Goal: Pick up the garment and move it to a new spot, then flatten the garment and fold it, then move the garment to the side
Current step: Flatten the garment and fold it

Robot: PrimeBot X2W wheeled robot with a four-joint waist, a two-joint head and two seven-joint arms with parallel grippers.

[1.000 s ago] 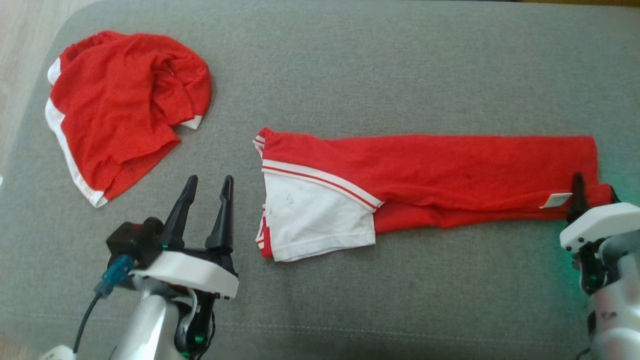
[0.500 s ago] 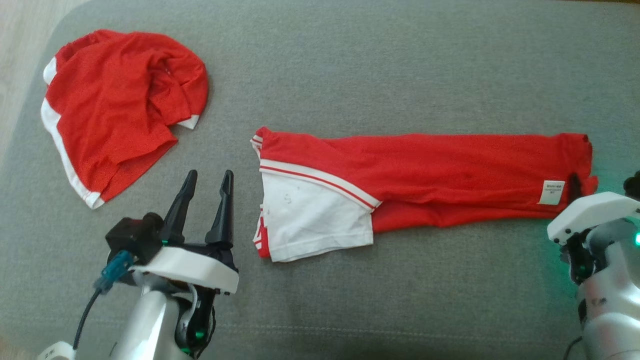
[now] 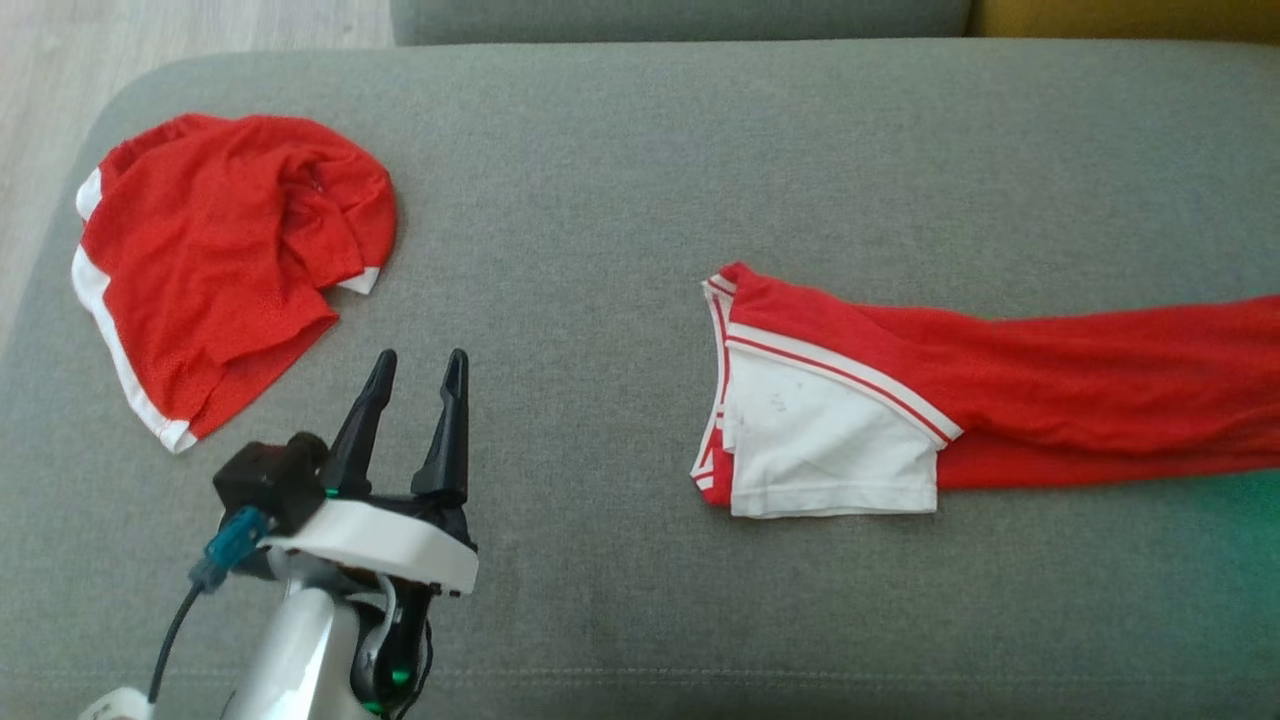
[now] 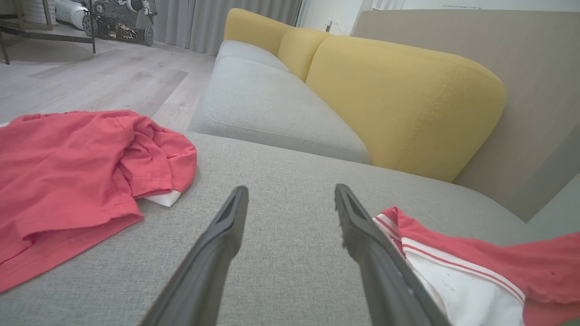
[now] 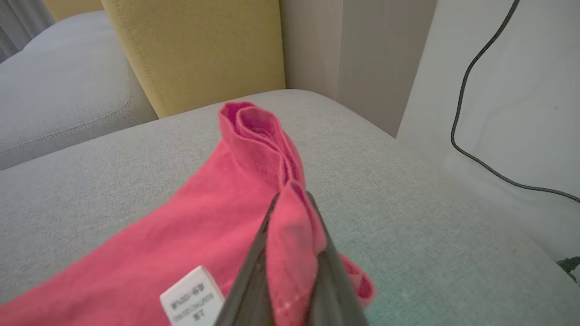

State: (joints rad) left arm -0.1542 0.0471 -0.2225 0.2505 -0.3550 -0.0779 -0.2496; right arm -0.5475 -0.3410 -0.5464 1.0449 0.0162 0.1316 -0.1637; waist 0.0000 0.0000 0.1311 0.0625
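Item: folded red-and-white shirt [image 3: 900, 400], right of centre on grey sofa cushion [image 3: 600, 200], running off the right edge; right gripper [image 5: 292, 198] clamped on its label end, left gripper [image 3: 421, 358] agape and empty, lower left; step judged move-aside, next needing a smooth low drag.

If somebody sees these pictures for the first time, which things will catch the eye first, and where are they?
The long red garment, with its white folded end, stretches across the right of the grey cushion; the right claw is shut on its red end. A second red garment lies crumpled at the upper left, and the open left claw hangs empty near it.
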